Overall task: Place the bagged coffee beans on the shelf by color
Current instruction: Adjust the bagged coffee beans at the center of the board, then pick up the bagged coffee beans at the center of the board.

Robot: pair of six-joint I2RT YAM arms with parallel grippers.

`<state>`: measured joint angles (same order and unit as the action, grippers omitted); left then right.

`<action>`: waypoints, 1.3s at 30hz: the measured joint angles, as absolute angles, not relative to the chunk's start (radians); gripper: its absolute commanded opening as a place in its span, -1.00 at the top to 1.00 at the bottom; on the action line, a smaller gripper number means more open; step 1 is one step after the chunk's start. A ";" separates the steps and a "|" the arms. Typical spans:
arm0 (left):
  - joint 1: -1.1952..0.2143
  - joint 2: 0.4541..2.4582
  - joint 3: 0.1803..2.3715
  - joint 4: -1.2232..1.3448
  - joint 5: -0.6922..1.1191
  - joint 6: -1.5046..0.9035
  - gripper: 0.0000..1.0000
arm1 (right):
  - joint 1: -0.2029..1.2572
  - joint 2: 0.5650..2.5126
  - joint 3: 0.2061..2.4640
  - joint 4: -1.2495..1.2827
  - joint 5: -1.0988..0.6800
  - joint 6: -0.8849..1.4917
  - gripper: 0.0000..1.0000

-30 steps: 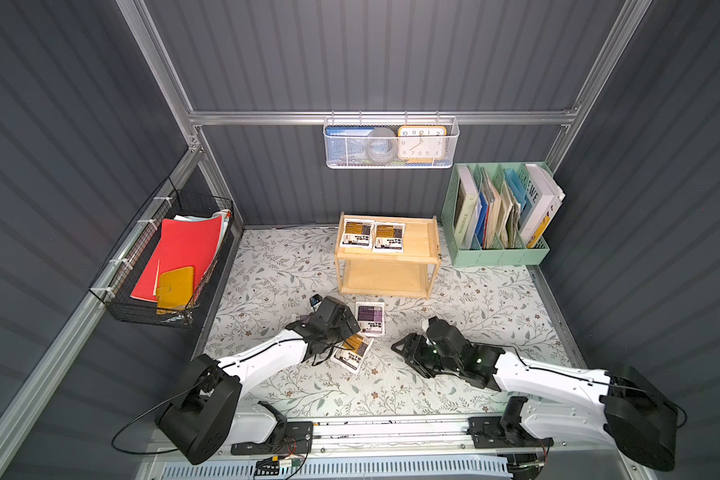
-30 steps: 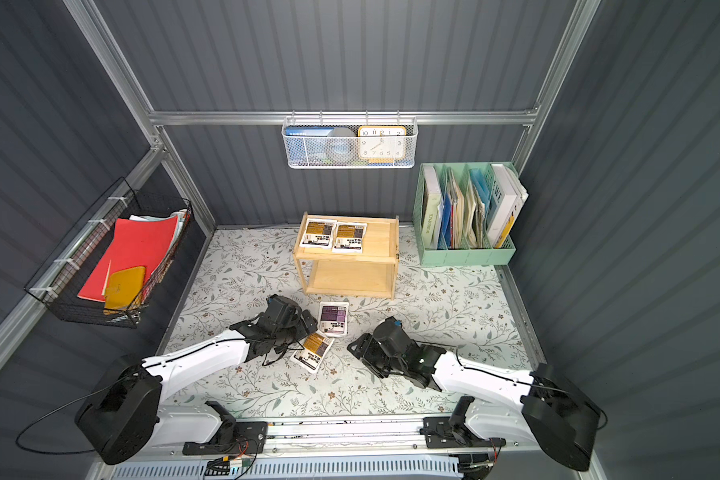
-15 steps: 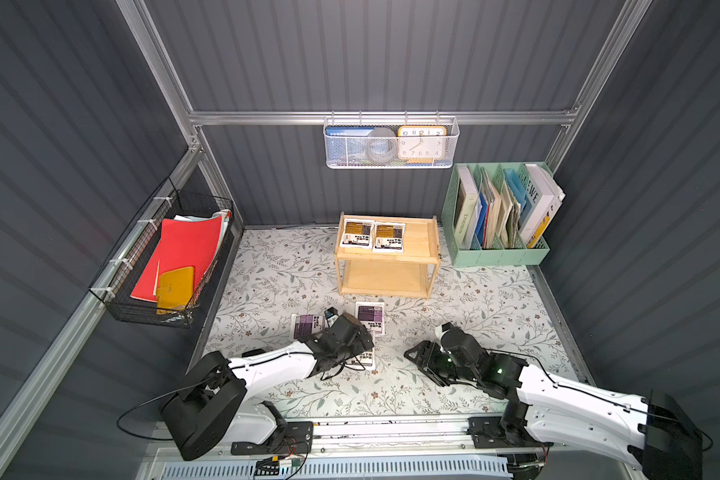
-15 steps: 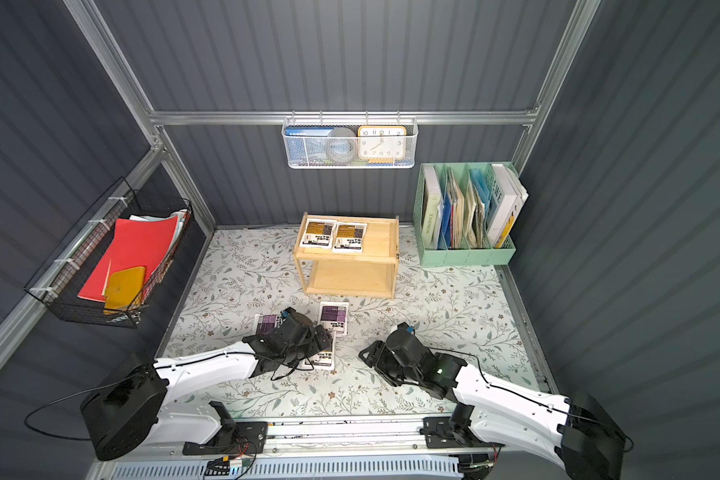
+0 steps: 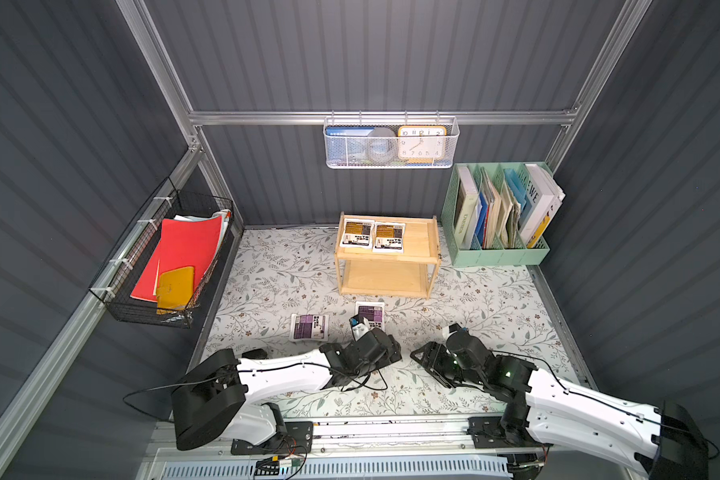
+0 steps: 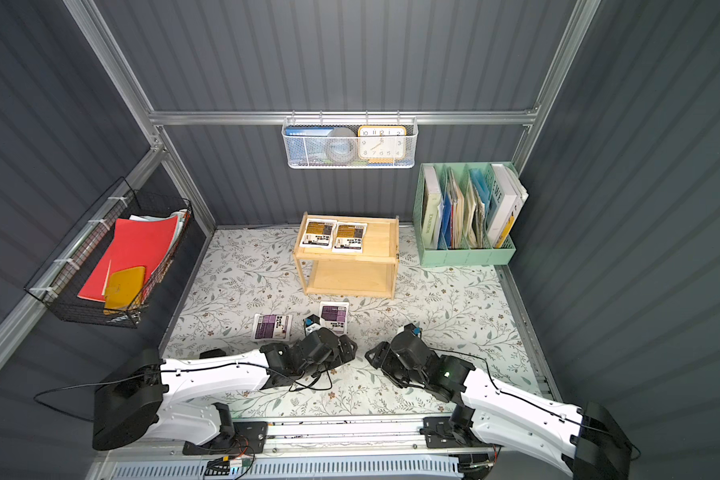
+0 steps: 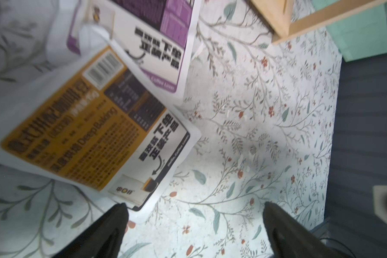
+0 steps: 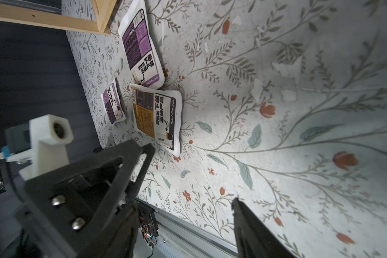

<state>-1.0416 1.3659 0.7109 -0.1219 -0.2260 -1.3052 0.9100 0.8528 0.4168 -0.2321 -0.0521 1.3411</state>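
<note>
A floral mat (image 5: 495, 307) fills the lower middle of both top views. From the bottom edge the left arm (image 5: 283, 372) and right arm (image 5: 578, 403) reach in over it, their tips close together at lower centre.

A black wire basket (image 5: 142, 318) hangs at centre left with red and yellow folders. A mint-green organizer (image 5: 499, 255) full of books stands at centre right. Just left of it, in mid-frame, is the shelf (image 5: 387, 259), and a white mesh basket (image 5: 333, 153) with a clock hangs above that.

Two yellow-orange pouches (image 5: 356, 233) (image 5: 388, 237) lie side by side on the shelf's top tier, toward its left end. Two purple pouches lie flat on the mat below the shelf: one (image 5: 370, 312) just in front of it, the other (image 5: 309, 327) further left, apart from the first.

A third yellow-orange pouch (image 7: 94, 134) is hidden under the left arm's tip in the top views. The wrist views show it flat on the mat, one corner over the edge of the purple pouch (image 7: 165, 33) nearer the shelf.

The left gripper (image 7: 193, 204) has its jaws spread wide. One finger (image 7: 112, 225) is right at a corner of that third pouch, and only mat lies between the jaws. The right gripper (image 8: 189, 176) is likewise released, grasping nothing, low over bare mat near the same pouch (image 8: 156, 114).
</note>
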 measured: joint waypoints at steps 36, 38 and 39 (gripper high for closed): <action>-0.780 1.389 0.680 -0.295 -0.309 -1.114 -1.00 | 1.017 1.376 0.480 0.174 0.023 1.404 -0.40; -0.780 1.393 0.675 -0.294 -0.299 -1.112 -1.00 | 1.017 1.394 0.483 0.190 0.023 1.408 -0.40; -0.780 1.397 0.673 -0.289 -0.294 -1.112 -1.00 | 1.017 1.404 0.486 0.199 0.023 1.411 -0.40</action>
<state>-0.7795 1.3968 0.6731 -0.2893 -0.2935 -1.1122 1.0168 1.4040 0.4858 0.1986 0.0231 1.4109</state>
